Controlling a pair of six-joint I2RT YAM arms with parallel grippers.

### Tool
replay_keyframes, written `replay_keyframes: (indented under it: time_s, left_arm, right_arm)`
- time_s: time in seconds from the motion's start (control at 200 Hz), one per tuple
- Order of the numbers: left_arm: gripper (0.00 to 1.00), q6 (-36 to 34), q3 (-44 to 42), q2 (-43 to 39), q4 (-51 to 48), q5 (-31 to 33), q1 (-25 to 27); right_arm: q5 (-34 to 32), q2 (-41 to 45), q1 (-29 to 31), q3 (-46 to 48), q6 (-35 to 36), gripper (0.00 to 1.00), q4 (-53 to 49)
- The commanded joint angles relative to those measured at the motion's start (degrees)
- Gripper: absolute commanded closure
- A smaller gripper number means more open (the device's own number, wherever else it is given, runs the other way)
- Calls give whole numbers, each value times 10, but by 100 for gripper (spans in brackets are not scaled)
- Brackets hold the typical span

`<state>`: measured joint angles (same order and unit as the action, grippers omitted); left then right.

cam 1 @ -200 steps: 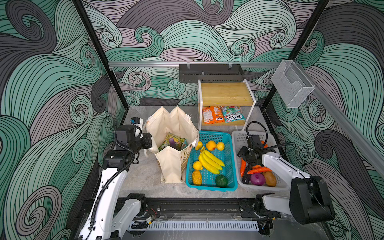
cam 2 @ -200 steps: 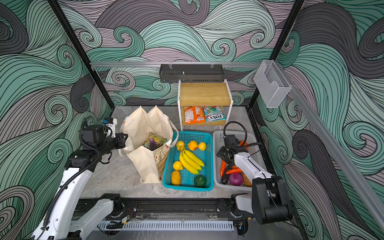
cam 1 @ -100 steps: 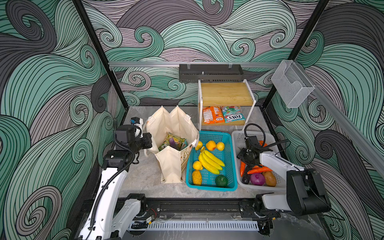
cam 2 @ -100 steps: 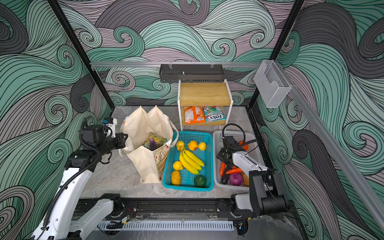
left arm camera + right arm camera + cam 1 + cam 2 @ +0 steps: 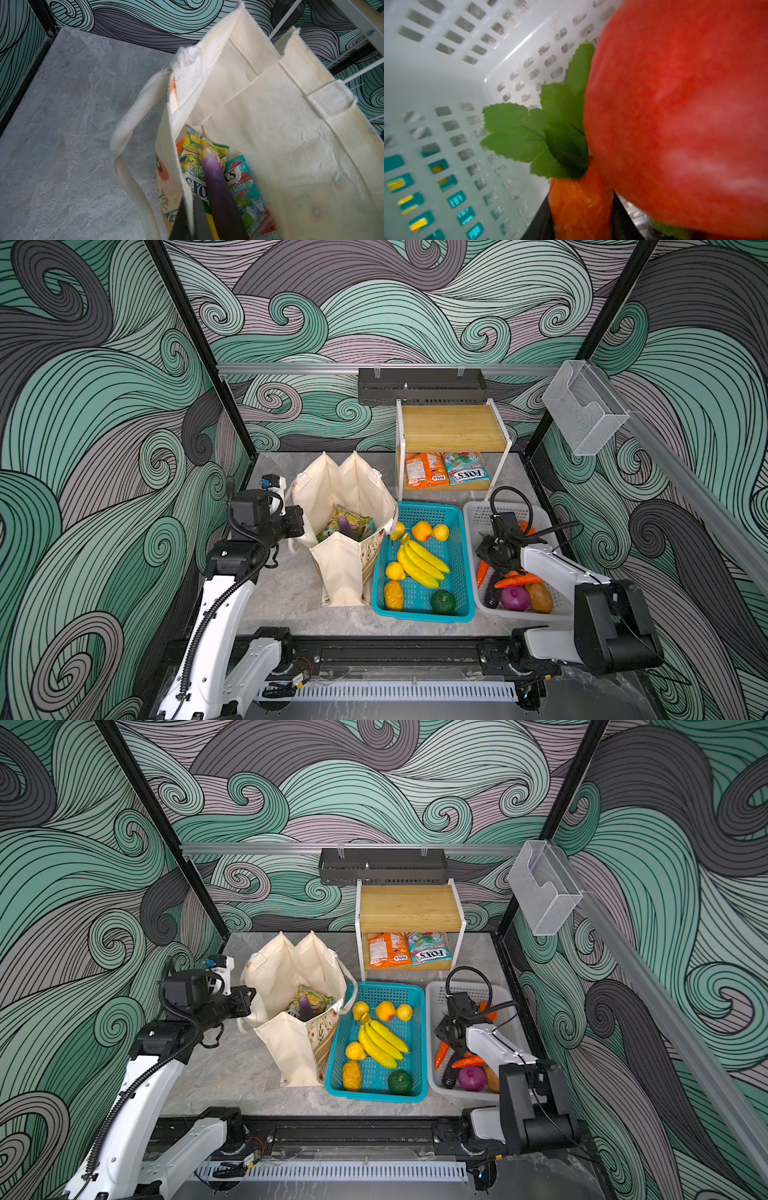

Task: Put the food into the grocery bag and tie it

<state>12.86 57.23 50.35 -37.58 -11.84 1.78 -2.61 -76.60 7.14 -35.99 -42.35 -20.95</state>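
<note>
The grocery bag (image 5: 353,497) stands open on the table (image 5: 282,593) with an eggplant (image 5: 216,187) and snack packets (image 5: 192,160) already inside. The shut fingers of the left gripper (image 5: 188,225) pinch its left rim and hold the mouth wide. Packing looks partway done. Just beside the bag, the teal basket (image 5: 428,510) holds bananas (image 5: 419,562) and other fruit. Beyond that, well apart from the bag, the right gripper (image 5: 486,562) is down in the white basket (image 5: 478,514). Its jaws press on either side of a carrot (image 5: 577,199) just below the leaves, with a big red fruit (image 5: 685,114) close beside it. The next move likely calls for a straight lift clear of the white basket's wall. A carry over the teal basket to the bag's mouth would follow, releasing inside the rim. Two more FOX'S packets (image 5: 444,475) wait on the shelf (image 5: 453,429) behind the teal basket. Bare table lies at the bag's front and left-arm side.
</note>
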Motion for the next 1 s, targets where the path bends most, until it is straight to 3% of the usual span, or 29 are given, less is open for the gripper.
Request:
replay_keyframes:
  time_s: [0.0, 0.475, 0.69, 0.996]
  left_arm:
    - [100, -4, -6, -5, -22, -11, -2]
    - [100, -2, -6, -6, -22, -13, -2]
    - [100, -2, -6, -6, -21, -13, -2]
    - [100, -3, -6, -4, -23, -11, -2]
  right_arm:
    - [4, 37, -1, 3, -17, 70, -6]
    - [-48, 195, 0, -39, 15, 73, -80]
    - [-20, 246, 2, -56, 20, 77, -83]
    - [73, 277, 33, -82, 60, 77, -40]
